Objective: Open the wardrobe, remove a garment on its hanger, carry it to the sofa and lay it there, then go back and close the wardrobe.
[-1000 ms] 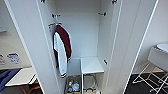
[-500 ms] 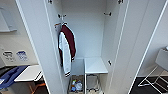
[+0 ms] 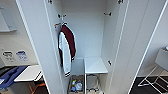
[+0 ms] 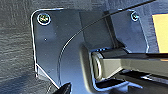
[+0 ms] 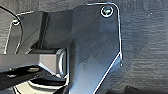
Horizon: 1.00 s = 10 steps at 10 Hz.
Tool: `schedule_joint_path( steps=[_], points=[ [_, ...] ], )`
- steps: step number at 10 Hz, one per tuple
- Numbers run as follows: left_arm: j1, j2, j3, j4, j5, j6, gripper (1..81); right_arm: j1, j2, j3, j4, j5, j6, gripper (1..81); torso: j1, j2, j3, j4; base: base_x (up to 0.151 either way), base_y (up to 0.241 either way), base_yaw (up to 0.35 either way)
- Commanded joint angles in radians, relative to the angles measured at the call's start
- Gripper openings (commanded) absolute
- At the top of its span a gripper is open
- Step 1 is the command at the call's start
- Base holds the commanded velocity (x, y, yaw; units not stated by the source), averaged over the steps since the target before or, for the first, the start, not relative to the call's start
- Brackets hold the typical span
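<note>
The wardrobe (image 3: 85,37) stands open at twelve o'clock; the state of both arms' fingers cannot be told.

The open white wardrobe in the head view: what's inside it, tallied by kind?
Maroon jacket with white sleeves, hung on an orange-brown hanger: 1
Black wall hooks: 3 that I can make out
White inner shelf: 1
Floor baskets: 2, a brownish one with bottles and a grey one
Total: 7, plus the hanger
</note>
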Motion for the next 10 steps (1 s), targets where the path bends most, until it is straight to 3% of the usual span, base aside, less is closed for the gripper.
schedule_joint_path(
  steps=[1,2,4,5,6,7,8,9,10],
  points=[
    [-0.039,0.006,0.001,-0.028,0.037,-0.021,81.1,0.035,-0.005,0.001,-0.003,-0.055,0.000,81.1,0.001,0.000,0.000,0.000,0.000,0.000,0.000],
    [-0.039,0.006,0.001,-0.102,0.039,-0.080,81.1,0.036,-0.002,-0.001,-0.004,-0.055,-0.003,81.1,0.001,0.000,0.000,0.000,0.000,0.000,0.000],
    [-0.007,0.019,-0.001,-0.147,0.057,-0.093,81.1,0.041,0.007,-0.004,-0.006,-0.058,-0.011,81.1,0.001,0.000,0.000,0.000,0.000,0.000,0.000],
    [-0.005,0.038,-0.009,-0.176,0.147,-0.073,81.1,0.043,0.010,-0.004,-0.006,-0.061,-0.012,81.1,0.001,0.000,0.000,0.000,0.000,0.000,0.000],
    [-0.007,0.044,-0.006,-0.192,0.175,0.030,81.1,0.043,0.012,-0.004,-0.006,-0.063,-0.012,81.1,0.001,0.000,0.000,0.000,0.000,0.000,0.000],
    [-0.008,0.046,-0.009,-0.357,0.173,0.253,81.1,0.041,0.012,-0.001,-0.006,-0.063,-0.011,81.1,0.001,0.000,0.000,0.000,0.000,0.000,0.000],
    [-0.009,0.040,-0.009,-0.597,0.165,0.526,81.1,0.040,0.012,-0.001,-0.001,-0.061,-0.011,81.1,0.001,0.000,0.000,0.000,0.000,0.000,0.000],
    [-0.021,0.033,-0.003,-0.764,0.162,0.709,81.1,0.041,0.010,-0.001,0.005,-0.060,-0.011,81.1,0.001,0.000,0.000,0.000,0.000,0.000,0.000],
    [-0.022,0.027,-0.001,-1.022,0.160,0.961,81.1,0.040,0.009,0.001,0.005,-0.064,-0.011,81.1,0.001,0.000,0.000,0.000,0.000,0.000,0.000]
  ],
)
